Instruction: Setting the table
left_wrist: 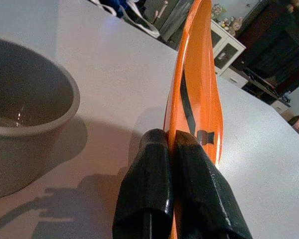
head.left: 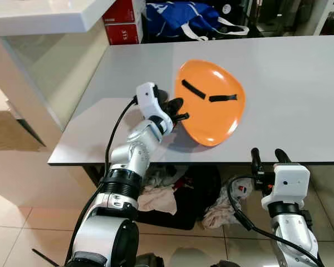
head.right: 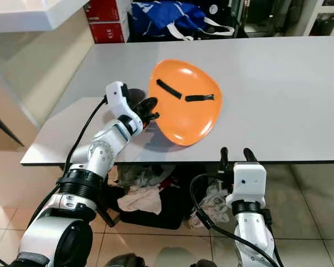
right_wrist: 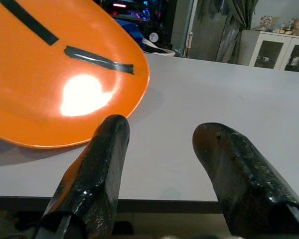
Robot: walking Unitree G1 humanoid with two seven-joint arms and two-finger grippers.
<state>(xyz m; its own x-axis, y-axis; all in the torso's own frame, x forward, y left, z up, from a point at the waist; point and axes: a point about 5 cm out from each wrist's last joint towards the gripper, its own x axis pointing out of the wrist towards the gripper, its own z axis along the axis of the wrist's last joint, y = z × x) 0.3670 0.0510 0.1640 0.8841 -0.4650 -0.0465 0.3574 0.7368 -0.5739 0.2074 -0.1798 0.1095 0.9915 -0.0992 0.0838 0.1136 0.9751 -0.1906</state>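
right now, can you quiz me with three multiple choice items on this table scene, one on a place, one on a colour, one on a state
1. Where is the right pincer?
A. at the table's near edge, beside the plate
B. over the table's far edge
C. inside the bowl

2. What colour is the plate?
A. blue
B. orange
C. white

3. What is the left pincer doing?
A. hanging open below the table
B. shut on the plate's rim
C. shut on the bowl

Answers:
1 A, its fingers stand just off the near edge of the table.
2 B, orange with two black strips.
3 B, both fingers clamp the rim, the plate tilted, the grey bowl apart.
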